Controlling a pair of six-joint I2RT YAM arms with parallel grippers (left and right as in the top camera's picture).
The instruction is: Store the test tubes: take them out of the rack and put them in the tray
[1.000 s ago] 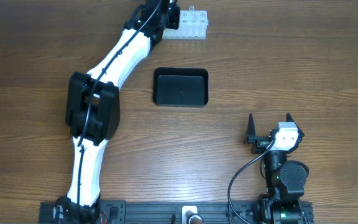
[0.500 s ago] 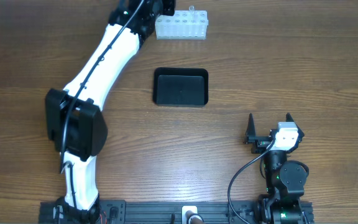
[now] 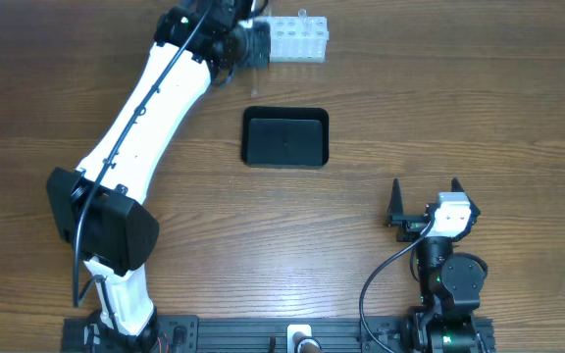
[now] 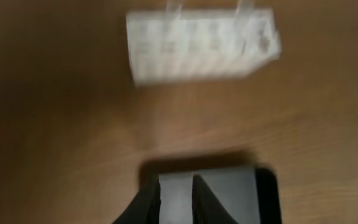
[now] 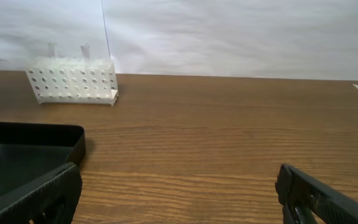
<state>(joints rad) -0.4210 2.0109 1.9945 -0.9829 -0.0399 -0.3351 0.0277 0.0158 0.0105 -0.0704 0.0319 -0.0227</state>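
The white test tube rack (image 3: 297, 39) stands at the table's far edge with a clear tube (image 3: 303, 15) sticking up from it. In the right wrist view two tubes (image 5: 84, 51) rise from the rack (image 5: 73, 81). The black tray (image 3: 285, 137) lies in the middle, nothing in it. My left gripper (image 3: 251, 44) is lifted just left of the rack; its blurred wrist view looks down on the rack (image 4: 201, 46) and the tray (image 4: 229, 186) past the left gripper (image 4: 177, 205). Near the front right, my right gripper (image 3: 425, 201) rests open and holds nothing.
Bare wooden tabletop (image 3: 479, 108) spreads around the tray and rack. A white backdrop (image 5: 229, 31) rises behind the table's far edge. Both arm bases sit on the black rail (image 3: 292, 333) along the front edge.
My left arm has swung leftward and its gripper has come off the rack's left end to a spot beside it. The right arm has not moved.
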